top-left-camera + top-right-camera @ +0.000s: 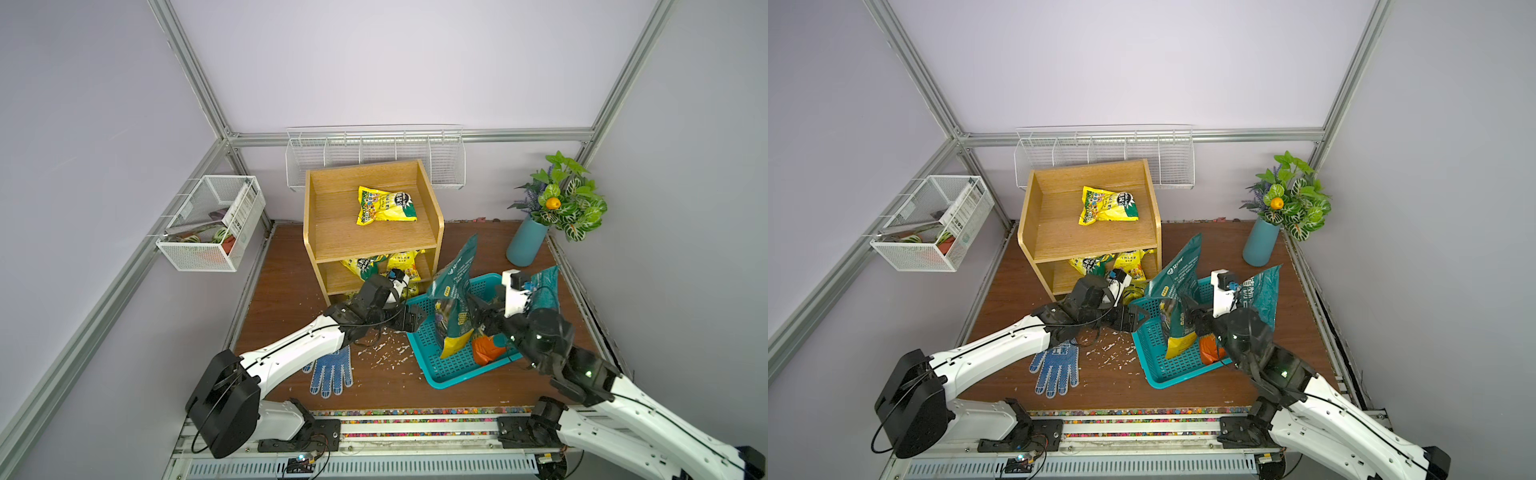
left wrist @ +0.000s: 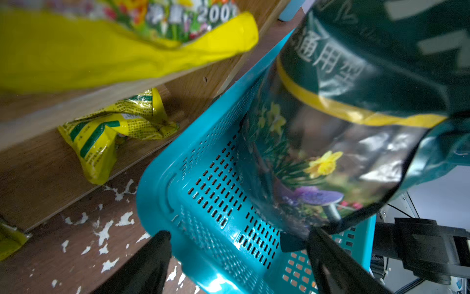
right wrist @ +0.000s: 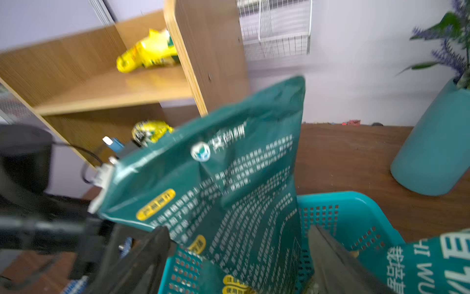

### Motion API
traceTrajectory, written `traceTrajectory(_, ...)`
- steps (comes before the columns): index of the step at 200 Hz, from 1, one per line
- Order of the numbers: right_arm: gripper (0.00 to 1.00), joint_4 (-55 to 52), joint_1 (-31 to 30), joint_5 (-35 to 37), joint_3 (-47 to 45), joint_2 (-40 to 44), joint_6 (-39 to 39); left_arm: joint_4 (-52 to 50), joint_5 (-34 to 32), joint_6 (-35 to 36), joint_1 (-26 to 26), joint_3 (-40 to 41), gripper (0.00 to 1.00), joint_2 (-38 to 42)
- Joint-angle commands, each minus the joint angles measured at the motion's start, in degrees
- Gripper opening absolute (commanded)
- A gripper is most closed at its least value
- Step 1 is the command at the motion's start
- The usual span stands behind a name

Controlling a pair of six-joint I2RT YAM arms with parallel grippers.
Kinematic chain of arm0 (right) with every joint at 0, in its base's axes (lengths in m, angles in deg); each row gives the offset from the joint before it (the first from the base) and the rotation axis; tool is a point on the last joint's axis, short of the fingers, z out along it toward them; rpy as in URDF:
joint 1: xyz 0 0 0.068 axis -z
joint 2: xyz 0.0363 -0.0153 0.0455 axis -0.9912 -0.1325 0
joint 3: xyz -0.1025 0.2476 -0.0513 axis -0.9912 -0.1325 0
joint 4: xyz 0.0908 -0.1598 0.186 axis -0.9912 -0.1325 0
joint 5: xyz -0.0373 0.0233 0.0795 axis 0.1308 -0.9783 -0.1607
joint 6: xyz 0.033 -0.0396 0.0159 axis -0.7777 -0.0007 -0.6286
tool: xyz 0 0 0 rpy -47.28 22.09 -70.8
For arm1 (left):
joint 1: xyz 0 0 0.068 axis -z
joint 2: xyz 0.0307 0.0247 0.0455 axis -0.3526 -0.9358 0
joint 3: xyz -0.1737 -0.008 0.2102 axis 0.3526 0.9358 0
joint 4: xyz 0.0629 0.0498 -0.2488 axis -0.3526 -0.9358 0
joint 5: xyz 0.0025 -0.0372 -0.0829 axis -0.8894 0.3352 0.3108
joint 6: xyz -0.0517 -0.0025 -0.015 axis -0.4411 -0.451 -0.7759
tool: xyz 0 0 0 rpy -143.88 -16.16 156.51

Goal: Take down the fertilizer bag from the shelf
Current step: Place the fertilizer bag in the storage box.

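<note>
Your green fertilizer bag [image 1: 451,291] stands tilted in the teal basket [image 1: 440,370], beside the shelf [image 1: 374,237]. The right pincer [image 3: 239,234] gapes wide around it, and the left pincer [image 2: 240,233] gapes wide astride the basket's rim. Retreat carelessly and a snagging finger could topple it.

One bag [image 1: 386,205] lies on top of the shelf [image 1: 332,232], more bags [image 1: 401,262] on its middle tier. Right of the shelf's front sits my basket [image 1: 449,357], before the shelf my glove [image 1: 332,372], behind it the rack [image 1: 374,151].

Your left arm [image 1: 291,349] and right arm [image 1: 648,419] wear white shells, black joints and thin black cables; the left gripper [image 1: 415,318] and right gripper [image 1: 473,311] are black.
</note>
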Motion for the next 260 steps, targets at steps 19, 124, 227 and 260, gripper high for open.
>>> traceTrajectory(19,0.9,-6.7,-0.6,-0.6,11.4,-5.8,-5.1,3.7,1.8,0.6,0.4,-3.9,0.88,-3.1)
traceTrajectory(124,0.82,-23.5,-4.1,3.8,23.7,-18.9,-28.6,5.0,2.7,-0.3,6.7,-8.8,0.86,-7.9)
traceTrajectory(227,0.85,-40.2,-7.4,9.7,28.1,-14.0,-33.1,7.1,2.6,-0.8,6.7,-7.1,0.86,-7.5)
traceTrajectory(260,0.85,-31.4,-7.4,6.7,22.9,-15.2,-32.2,6.9,2.9,-0.6,6.7,-7.1,0.86,-7.3)
